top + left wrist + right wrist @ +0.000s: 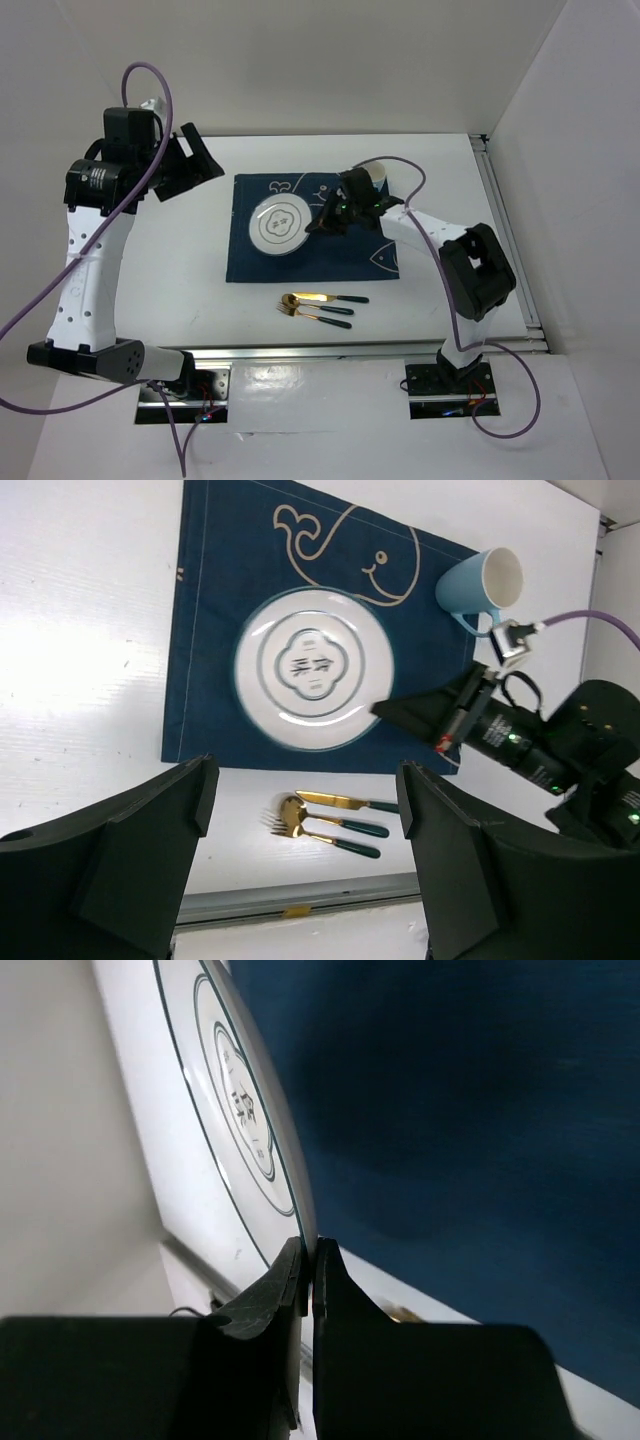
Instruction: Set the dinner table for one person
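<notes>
Right gripper pinching one plate; one mug, three utensils, one placemat.

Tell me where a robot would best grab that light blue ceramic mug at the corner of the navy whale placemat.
Probably the rim: the light blue ceramic mug appears to stand upright, mouth open, so come from above with one finger inside the wall and one outside. Its small handle loop looks tight for fingers.
</notes>
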`<state>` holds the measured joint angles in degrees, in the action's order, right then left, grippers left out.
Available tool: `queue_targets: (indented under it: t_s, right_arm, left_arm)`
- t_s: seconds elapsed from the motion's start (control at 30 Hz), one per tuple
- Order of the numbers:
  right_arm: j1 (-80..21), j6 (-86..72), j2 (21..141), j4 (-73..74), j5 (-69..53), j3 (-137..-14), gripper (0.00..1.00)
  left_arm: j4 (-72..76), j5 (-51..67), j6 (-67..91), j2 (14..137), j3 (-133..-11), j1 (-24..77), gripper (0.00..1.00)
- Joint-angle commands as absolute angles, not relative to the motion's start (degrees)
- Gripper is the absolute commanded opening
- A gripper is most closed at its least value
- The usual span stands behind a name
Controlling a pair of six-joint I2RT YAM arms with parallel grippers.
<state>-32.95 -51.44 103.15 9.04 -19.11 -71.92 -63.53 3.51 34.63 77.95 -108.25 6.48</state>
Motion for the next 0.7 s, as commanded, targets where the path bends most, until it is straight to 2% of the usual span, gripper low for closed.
queue_targets:
  t_s: [0.0,0.37,0.53,0.6,0.63,0.67]
  right_arm:
    - [-29.72,-52.03,97.82,7.21,-19.07,-68.39,0.0]
    - [-21.63,-52.03,98.17,4.23,-21.09,-64.43,0.0]
    - [-21.09,-52.56,102.21,3.6,-21.97,-66.09,0.02]
    - [-21.62,-52.56,102.74,3.6,-21.97,-66.09,0.18]
    - [-21.62,-52.56,103.27,3.6,-21.45,-66.09,0.4]
    - [-21.62,-52.56,103.27,3.6,-21.45,-66.09,0.54]
  left_arm:
    - [-62.14,2.29,33.57,76.9,-105.92,6.59,0.9]
    - [-60.91,2.29,34.1,76.38,-102.57,6.59,0.9]
    - [-60.29,3.43,34.1,76.38,-101.34,6.59,0.9]
    - [-59.77,4.04,34.1,76.38,-100.72,6.59,0.9]
    - [-59.24,4.57,34.1,76.38,-99.07,6.59,0.9]
    - [-59.24,4.57,34.1,75.85,-98.18,6.59,0.9]
